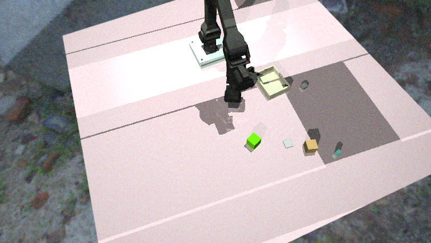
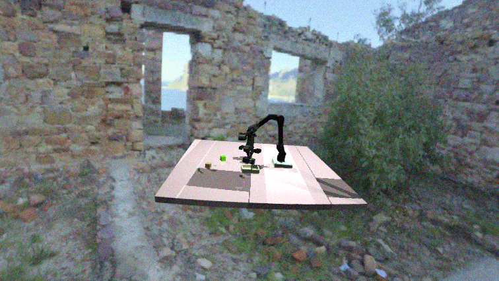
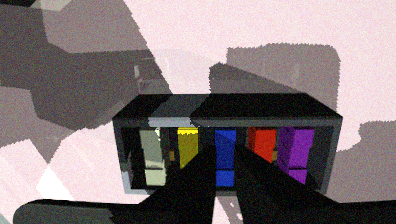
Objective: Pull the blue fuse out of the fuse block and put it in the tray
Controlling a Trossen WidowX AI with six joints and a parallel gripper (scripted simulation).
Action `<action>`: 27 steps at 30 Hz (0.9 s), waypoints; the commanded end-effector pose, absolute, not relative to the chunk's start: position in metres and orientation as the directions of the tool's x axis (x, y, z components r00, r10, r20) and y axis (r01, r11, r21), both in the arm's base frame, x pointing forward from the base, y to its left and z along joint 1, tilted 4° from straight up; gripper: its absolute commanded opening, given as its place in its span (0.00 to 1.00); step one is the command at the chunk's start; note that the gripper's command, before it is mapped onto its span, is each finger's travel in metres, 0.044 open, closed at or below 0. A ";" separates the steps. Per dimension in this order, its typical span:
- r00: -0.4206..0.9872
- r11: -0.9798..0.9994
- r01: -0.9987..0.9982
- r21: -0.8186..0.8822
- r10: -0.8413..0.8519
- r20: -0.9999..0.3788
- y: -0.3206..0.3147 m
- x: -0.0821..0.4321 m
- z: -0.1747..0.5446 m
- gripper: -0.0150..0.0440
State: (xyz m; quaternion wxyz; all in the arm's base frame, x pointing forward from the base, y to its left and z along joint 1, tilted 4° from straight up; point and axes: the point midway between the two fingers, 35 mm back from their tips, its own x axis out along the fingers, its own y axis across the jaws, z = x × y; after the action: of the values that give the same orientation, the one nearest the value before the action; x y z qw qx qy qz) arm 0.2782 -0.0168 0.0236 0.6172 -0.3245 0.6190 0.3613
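The fuse block (image 3: 170,121) (image 1: 234,105) (image 2: 248,160) stands on the table, mostly hidden under the arm in the top view. In the wrist view it holds a white fuse (image 3: 152,145), a yellow fuse (image 3: 188,142), the blue fuse (image 3: 225,177), a red fuse (image 3: 262,142) and a purple fuse (image 3: 300,142). The blue fuse sits in the middle of the row, level with the others as far as can be seen. My gripper (image 3: 224,153) points down over the block, shut on the blue fuse, its fingers between yellow and red. The tray (image 1: 274,87) (image 2: 250,171) is empty, beside the block.
A green cube (image 1: 253,141) (image 2: 223,158), a flat pale tile (image 1: 288,143), an orange cube (image 1: 310,146) (image 2: 208,165) and a small teal block (image 1: 337,153) lie farther out. A small grey block (image 1: 304,85) lies just beyond the tray. The arm's base plate (image 1: 211,61) (image 2: 282,165) is behind.
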 end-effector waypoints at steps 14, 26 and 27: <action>-0.027 0.528 -0.848 0.046 0.043 -0.999 -0.017 0.279 0.031 0.25; -0.027 0.528 -0.848 0.045 0.042 -0.999 -0.018 0.279 0.037 0.25; -0.027 0.528 -0.848 0.045 0.042 -0.999 -0.018 0.279 0.038 0.25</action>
State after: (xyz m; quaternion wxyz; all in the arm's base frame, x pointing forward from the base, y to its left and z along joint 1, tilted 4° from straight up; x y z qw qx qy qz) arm 0.2789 -0.0172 0.0352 0.6175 -0.3241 0.6192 0.3609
